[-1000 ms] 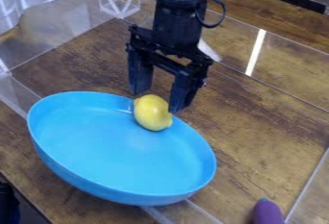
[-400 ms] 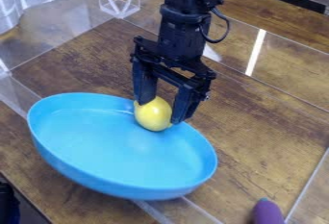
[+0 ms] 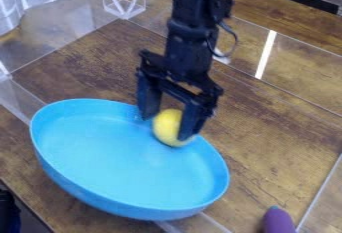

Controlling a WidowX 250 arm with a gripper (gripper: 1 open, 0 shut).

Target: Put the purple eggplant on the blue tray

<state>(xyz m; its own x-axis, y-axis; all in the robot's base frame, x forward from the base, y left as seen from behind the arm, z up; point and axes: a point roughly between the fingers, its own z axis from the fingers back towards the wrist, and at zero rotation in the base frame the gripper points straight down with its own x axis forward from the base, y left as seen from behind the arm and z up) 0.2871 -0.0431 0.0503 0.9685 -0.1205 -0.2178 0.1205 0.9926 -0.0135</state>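
The purple eggplant lies on the wooden tabletop at the lower right corner of the view, cut off by the bottom edge, well apart from the pincer. The blue tray sits to its left in the view, with bare wood between them, so the placing is not done. The yellow lemon is at the tray's far rim, on the side toward the arm, and the pincer is down around it, one finger on either side. The fingers stand apart with the lemon between them; whether they press on it or merely straddle it, I cannot tell. Nothing purple is in their grasp. I judge the step in hand to be still ahead of picking up the eggplant, with the pincer busy at the wrong object. The next move calls for letting the lemon be, lifting clear of the rim, crossing to the lower right and lowering over the eggplant with the fingers spread. The black arm comes down from the top of the view, nearly upright, its wrist above the far side of the tray; the fingers look blurred.
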